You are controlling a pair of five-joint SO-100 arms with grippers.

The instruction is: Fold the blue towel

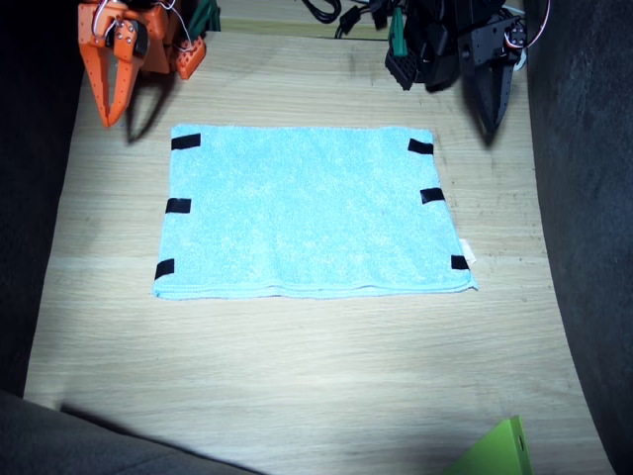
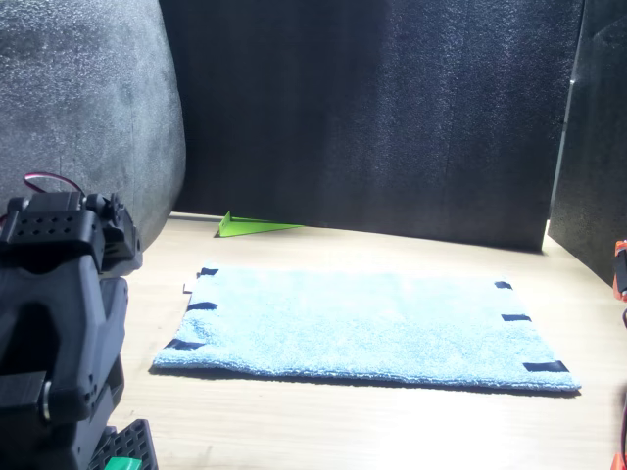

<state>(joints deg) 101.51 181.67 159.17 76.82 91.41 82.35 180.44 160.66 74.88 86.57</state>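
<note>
Now both arms parked behind flat blue towel (image 1: 312, 210); right tool (image 1: 111, 97) & left tool (image 1: 493, 104) pressed together, pointing down.

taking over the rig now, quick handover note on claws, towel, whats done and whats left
Left claw: black, at the far edge of the table, off the towel, holding nothing; open or shut is not clear.
Right claw: orange, at the far edge by the towel's other far corner, empty, fingers nearly closed.
Towel: flat, folded in half mid-table, tape marks along both short edges, white tag on the left arm's side.
Done: towel folded in half.
Left: any further fold.
</note>
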